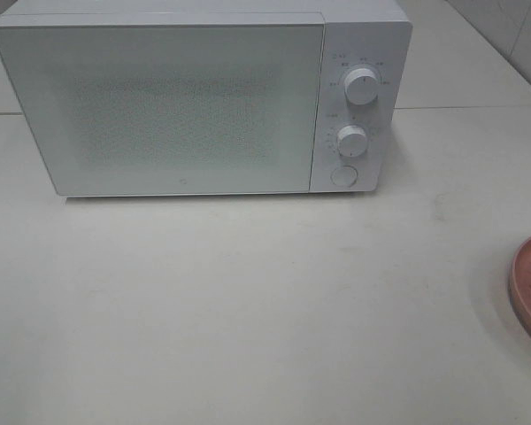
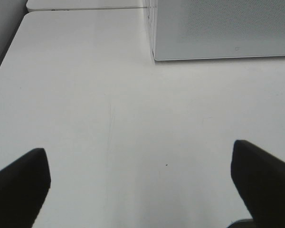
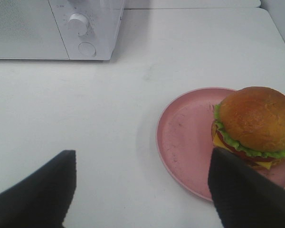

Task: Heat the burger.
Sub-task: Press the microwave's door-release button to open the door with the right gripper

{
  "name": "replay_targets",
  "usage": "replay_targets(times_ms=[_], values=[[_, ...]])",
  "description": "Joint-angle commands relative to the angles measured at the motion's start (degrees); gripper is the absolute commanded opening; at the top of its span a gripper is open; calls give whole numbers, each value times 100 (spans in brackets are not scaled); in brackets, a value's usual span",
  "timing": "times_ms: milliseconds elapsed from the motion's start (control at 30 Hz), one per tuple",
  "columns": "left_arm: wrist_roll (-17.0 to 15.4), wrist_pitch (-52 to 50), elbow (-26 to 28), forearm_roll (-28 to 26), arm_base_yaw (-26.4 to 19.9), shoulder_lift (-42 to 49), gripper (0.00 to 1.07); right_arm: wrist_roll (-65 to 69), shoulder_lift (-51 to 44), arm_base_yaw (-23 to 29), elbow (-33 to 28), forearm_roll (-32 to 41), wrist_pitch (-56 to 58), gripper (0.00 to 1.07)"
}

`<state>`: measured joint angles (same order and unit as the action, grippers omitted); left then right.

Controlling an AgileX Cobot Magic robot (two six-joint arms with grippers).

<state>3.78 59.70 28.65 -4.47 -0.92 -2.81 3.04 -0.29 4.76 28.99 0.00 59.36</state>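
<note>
On the counter [image 1: 248, 310] the closed microwave [image 1: 159, 102] is standing at the back. The pink plate [image 3: 180, 137] on the right side is carrying the burger [image 3: 256, 123], just beside the right hand [image 3: 141, 171]. The left hand [image 2: 137, 161] is working farther off. It is gaping wide, the right one is partly open, both holding nothing.

Burger [image 3: 255, 118] upright, apparently whole, on pink plate [image 3: 180, 137]

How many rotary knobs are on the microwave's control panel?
2. On the microwave, the upper knob sits near the panel's top; the lower knob is below it, above a round button. None appear hidden.
</note>
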Motion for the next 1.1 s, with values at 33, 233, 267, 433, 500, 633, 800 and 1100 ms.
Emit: replay_targets(times_ms=[33,233,267,433,500,633,800,1100], values=[[-40,-17,-11,0,23,11,98,-17,-155,11,6,34,0,74],[-40,-17,-11,0,23,11,98,-17,-155,11,6,34,0,74],[-40,-17,-11,0,23,11,98,-17,-155,11,6,34,0,74],[-40,-17,-11,0,23,11,98,-17,-149,11,6,34,-6,74],[-40,-17,-11,0,23,11,98,-17,-143,11,6,34,-11,74],[-40,-17,-11,0,23,11,98,-11,178,11,172,34,-86,74],[-40,-17,-11,0,23,11,98,6,705,11,206,34,-384,74],[-40,-17,-11,0,23,11,98,6,1513,11,206,34,-991,74]])
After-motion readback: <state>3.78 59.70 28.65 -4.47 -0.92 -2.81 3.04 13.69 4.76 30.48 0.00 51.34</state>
